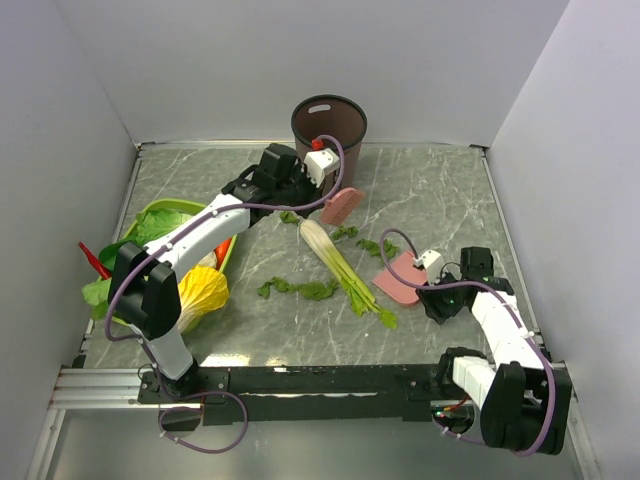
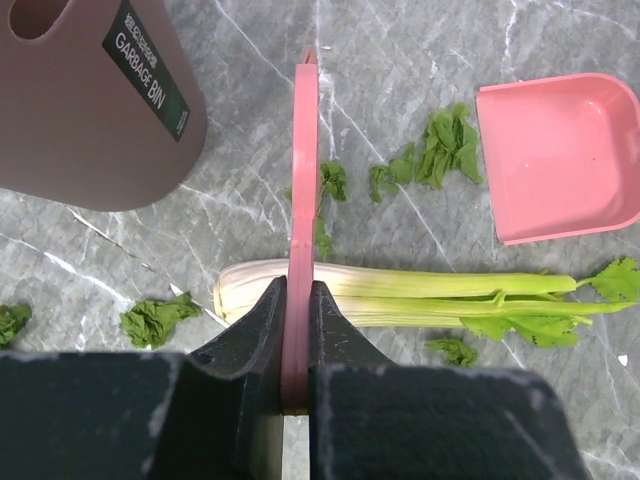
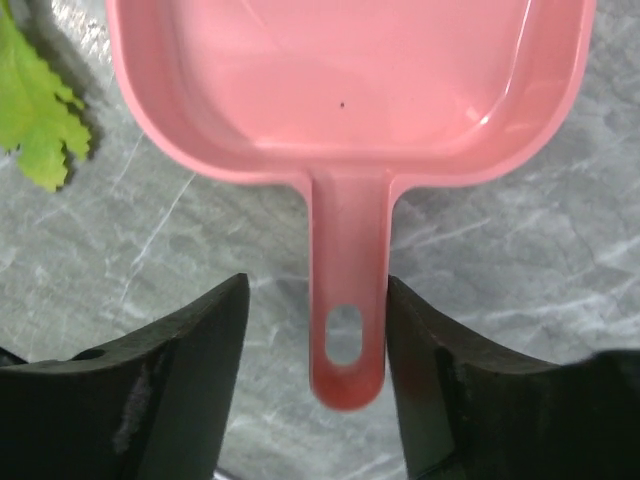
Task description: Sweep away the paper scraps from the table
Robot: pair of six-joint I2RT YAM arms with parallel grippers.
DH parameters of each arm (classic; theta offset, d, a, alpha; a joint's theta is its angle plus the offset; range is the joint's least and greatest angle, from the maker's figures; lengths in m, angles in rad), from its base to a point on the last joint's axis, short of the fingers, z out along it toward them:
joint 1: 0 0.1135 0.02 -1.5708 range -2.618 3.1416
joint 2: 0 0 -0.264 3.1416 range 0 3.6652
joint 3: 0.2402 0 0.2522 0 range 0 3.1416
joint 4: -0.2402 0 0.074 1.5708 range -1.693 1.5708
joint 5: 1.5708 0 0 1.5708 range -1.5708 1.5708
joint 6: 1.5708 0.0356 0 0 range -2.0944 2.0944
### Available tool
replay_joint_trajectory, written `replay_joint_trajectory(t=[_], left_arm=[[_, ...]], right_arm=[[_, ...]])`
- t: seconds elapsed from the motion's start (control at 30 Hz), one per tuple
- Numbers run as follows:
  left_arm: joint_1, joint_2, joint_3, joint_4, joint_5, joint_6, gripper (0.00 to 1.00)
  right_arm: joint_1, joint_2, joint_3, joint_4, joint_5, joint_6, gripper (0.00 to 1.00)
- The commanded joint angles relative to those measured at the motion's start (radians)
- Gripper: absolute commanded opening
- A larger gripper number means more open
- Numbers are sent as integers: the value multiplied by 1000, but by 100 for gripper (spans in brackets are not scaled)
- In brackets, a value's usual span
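Observation:
Dark-green paper scraps lie on the marble table [image 1: 440, 200], in a cluster [image 1: 296, 289] near the middle and as bits [image 1: 371, 246] beside the dustpan. The left wrist view shows more scraps [image 2: 441, 148] by the pan's mouth. My left gripper [image 1: 325, 197] [image 2: 297, 292] is shut on a flat pink brush [image 1: 343, 205] [image 2: 303, 180], held edge-on above the stalk. The pink dustpan [image 1: 397, 278] [image 3: 340, 80] rests flat on the table. My right gripper [image 1: 430, 290] [image 3: 317, 283] is open astride its handle [image 3: 348, 300]. One finger touches the handle and a gap shows on the other side.
A long white-and-green stalk [image 1: 337, 263] [image 2: 400, 293] lies across the middle. A brown garbage bin [image 1: 328, 125] [image 2: 90, 100] stands at the back. A green basket [image 1: 150, 213] with a yellow-green cabbage [image 1: 203, 290] sits at the left edge.

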Motion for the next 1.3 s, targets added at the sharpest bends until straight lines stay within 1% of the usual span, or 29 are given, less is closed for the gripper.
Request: replay_joint_trajectory(t=[0.0, 0.07, 0.1, 0.2, 0.23, 0.3, 0.37, 0.43, 0.47, 0.53, 0.6, 0.77, 0.83, 0.87, 0.97, 1.07, 1.1, 1.17, 1.23, 1.27], left_arm=[[4, -29, 49, 26, 36, -17, 1], [4, -25, 60, 17, 46, -18, 1], [4, -23, 67, 13, 63, -18, 1], [2, -8, 77, 8, 92, -32, 1], [-3, -3, 81, 11, 86, -41, 1], [-13, 13, 93, 25, 24, -52, 1], [-24, 35, 107, 36, -10, -55, 1], [-33, 78, 155, 20, -71, -57, 1], [-33, 93, 173, 10, -92, -52, 1], [-35, 136, 219, -19, -150, -43, 1], [-35, 168, 274, -71, -167, -29, 1], [-38, 250, 328, -118, -188, -34, 1], [-39, 271, 337, -124, -170, -44, 1], [-39, 279, 339, -121, -118, -50, 1], [-44, 306, 344, -107, -40, -83, 1], [-67, 349, 383, -115, 14, -101, 1], [-81, 357, 385, -112, 57, -104, 1], [-96, 368, 384, -89, 83, -116, 1], [-114, 374, 384, -72, 173, -136, 1], [-119, 374, 382, -64, 204, -176, 1]], right_arm=[[-2, 26, -17, 95, -50, 11, 56], [-2, 26, -21, 107, -36, 16, 52], [-1, 28, -22, 107, -27, 13, 46], [-2, 14, -27, 116, 22, 11, 38], [-4, 8, -21, 98, 30, 10, 37], [-2, -10, -11, 70, 36, -14, 34], [-1, -20, -1, 35, 50, -19, 31], [1, -20, 19, 7, 67, -25, 28], [-1, -12, 25, -16, 73, -25, 24], [-1, -3, 42, -36, 94, -28, 21], [2, 6, 55, -65, 105, -30, 17], [13, 54, 97, -89, 124, -1, 16], [22, 72, 117, -91, 130, 16, 16], [24, 88, 124, -89, 130, 25, 16], [34, 124, 144, -83, 134, 34, 15], [56, 172, 167, -82, 145, 42, 15], [60, 181, 180, -82, 148, 44, 15], [70, 206, 194, -79, 150, 44, 14], [83, 223, 211, -76, 151, 44, 14], [86, 236, 219, -70, 153, 45, 14]])
